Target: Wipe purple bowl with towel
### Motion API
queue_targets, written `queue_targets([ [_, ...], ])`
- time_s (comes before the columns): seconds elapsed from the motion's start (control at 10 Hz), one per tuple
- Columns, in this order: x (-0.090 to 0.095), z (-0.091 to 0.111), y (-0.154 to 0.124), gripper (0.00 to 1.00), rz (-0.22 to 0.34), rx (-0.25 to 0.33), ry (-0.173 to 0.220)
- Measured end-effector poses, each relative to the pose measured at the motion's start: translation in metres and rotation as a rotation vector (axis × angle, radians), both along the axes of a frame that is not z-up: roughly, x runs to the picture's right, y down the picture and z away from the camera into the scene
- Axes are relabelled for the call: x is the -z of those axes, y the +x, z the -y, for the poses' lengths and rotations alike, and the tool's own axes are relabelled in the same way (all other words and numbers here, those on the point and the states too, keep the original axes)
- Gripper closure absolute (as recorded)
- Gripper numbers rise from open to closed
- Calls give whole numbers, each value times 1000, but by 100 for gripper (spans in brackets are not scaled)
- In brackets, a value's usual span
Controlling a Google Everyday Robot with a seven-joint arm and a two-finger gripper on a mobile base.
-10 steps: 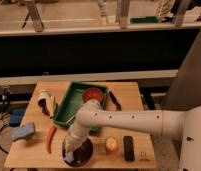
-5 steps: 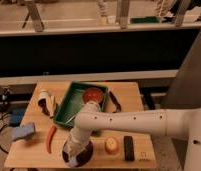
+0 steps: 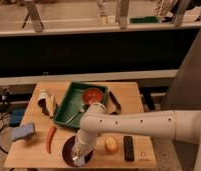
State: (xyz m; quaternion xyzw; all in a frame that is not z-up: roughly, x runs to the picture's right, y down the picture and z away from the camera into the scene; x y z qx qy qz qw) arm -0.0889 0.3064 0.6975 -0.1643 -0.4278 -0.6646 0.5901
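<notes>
One main risk stands out. The purple bowl (image 3: 69,150) sits in front of the green tray (image 3: 65,102), close to the near edge of the wooden table (image 3: 29,152), and nothing pins it down. A sideways wiping stroke with too much downward push could skate the bowl toward that edge or tip it on its rim, since the glossy inside probably gives a cloth little grip.

A second risk lies with the towel (image 3: 83,161). A small pale patch, seemingly the towel, shows under the gripper (image 3: 81,154) inside the bowl, on the side away from the tray. If the hold on it is loose, the cloth could slip out and leave the gripper rubbing bare on the bowl. Whether the gripper is clamped on the towel or only pressing on it cannot be told from this view.

A wide sweep could also knock the yellow-orange fruit (image 3: 111,145), which lies just beside the bowl in front of the tray's right corner as seen. It could equally hit the red chilli (image 3: 50,138) in front of the tray's left corner.

The white arm (image 3: 144,125) reaches in from the right of the tray and runs roughly level across the table in front of it. It bends at an elbow just in front of the tray's near rim, then drops steeply, wrist down, into the bowl.
</notes>
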Motion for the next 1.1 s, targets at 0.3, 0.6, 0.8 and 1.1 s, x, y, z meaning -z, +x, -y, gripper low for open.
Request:
queue_targets([
  [0.3, -26, 8, 11, 100, -38, -10, 28],
  [0.6, -45, 16, 14, 100, -56, -26, 54],
  [0.8, -49, 22, 8, 100, -43, -32, 71],
  [1.1, -47, 32, -21, 100, 31, -40, 83],
])
